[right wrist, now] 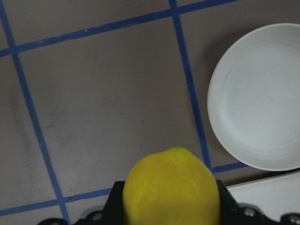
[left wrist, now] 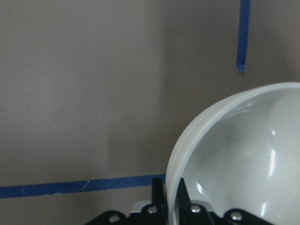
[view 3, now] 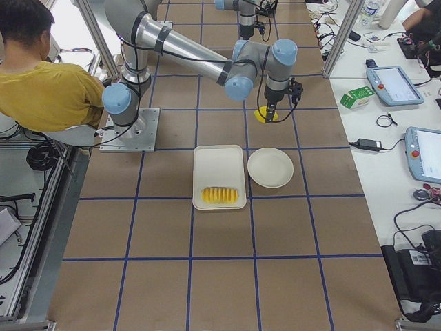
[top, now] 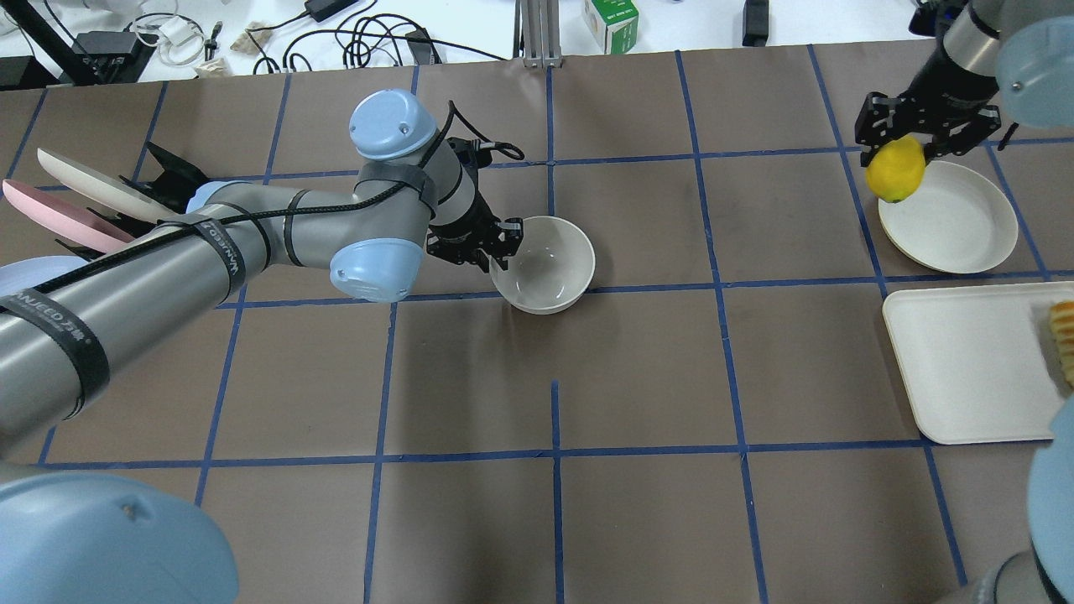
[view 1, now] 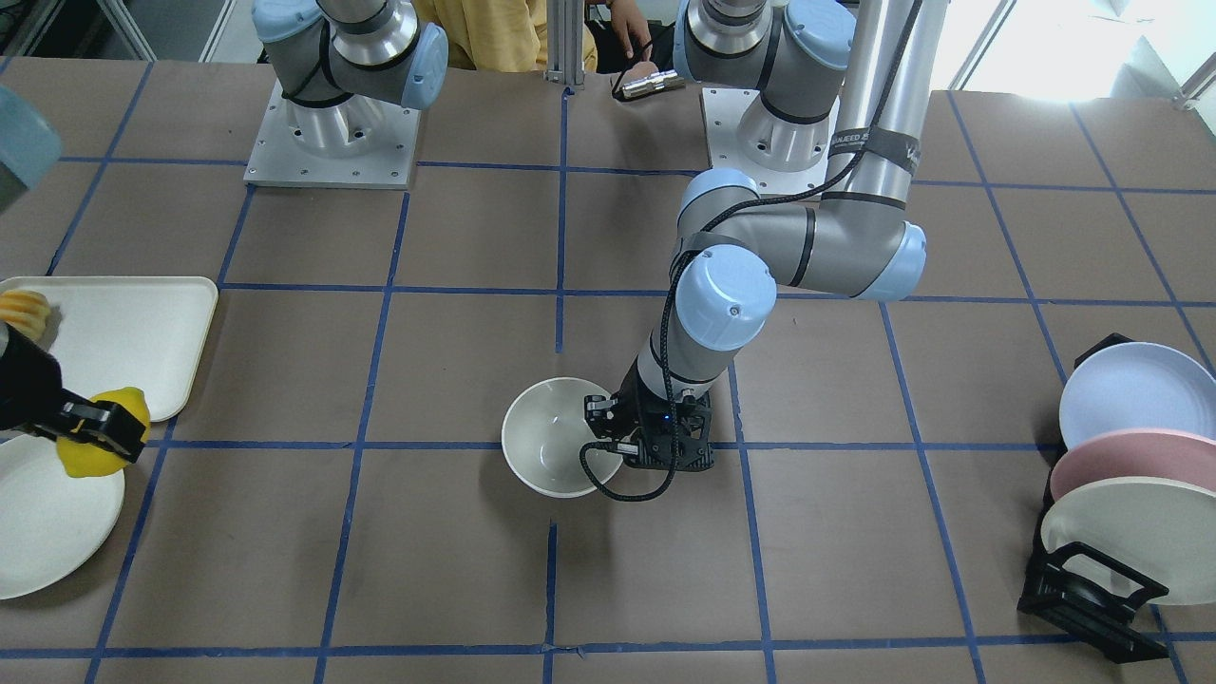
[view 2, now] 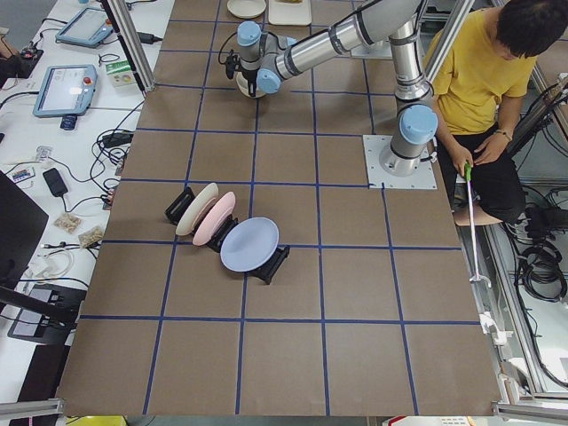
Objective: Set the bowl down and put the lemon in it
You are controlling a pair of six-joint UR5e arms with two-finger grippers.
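The off-white bowl [top: 545,265] sits upright near the table's middle; it also shows in the front view [view 1: 553,435] and the left wrist view [left wrist: 243,154]. My left gripper [top: 497,249] is shut on the bowl's rim, one finger inside and one outside [left wrist: 169,199]. My right gripper [top: 910,138] is shut on the yellow lemon [top: 894,169] and holds it in the air over the edge of a flat off-white plate [top: 952,220]. The lemon also shows in the front view [view 1: 100,437] and the right wrist view [right wrist: 171,187].
A white rectangular tray [top: 965,361] with a ridged golden-brown bread roll lies beside the plate. A black rack with several plates [view 1: 1121,475] stands at the robot's far left. A seated person in yellow [view 2: 479,80] is behind the bases.
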